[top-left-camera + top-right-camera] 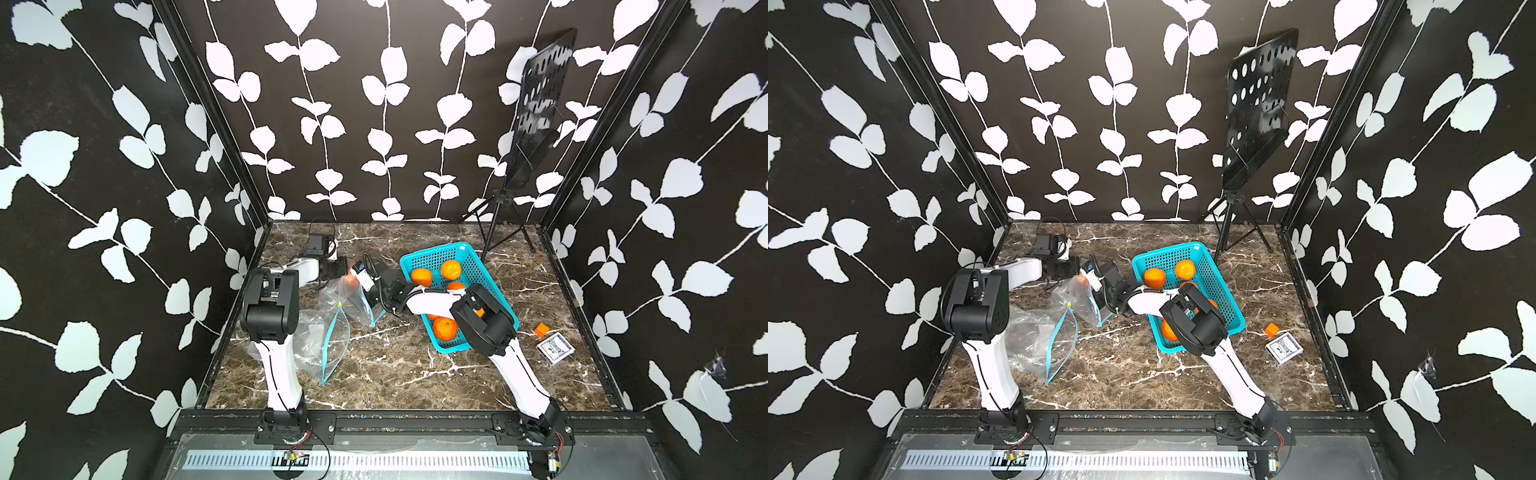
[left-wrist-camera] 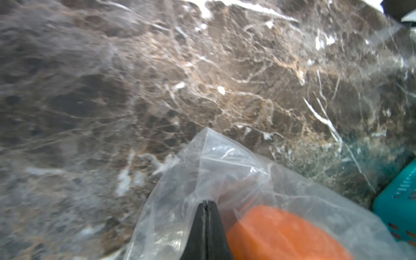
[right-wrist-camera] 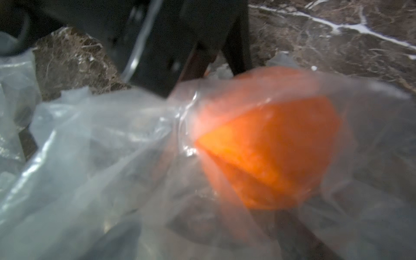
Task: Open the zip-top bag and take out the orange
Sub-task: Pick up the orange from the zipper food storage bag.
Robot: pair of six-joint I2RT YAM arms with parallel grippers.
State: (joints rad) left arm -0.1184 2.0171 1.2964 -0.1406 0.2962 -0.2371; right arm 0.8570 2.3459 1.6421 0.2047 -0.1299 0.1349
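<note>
Left gripper (image 2: 206,203) pinches zip-top bag (image 2: 225,157), long axis roughly left-right, mouth rightward.

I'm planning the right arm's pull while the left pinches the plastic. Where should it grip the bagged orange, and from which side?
Probably across the round middle of the orange, jaws wide, entering through the blue-edged mouth of the bag at its right-facing end. The left gripper is shut on plastic beside the fruit at the far closed end, so every other side is film.
</note>
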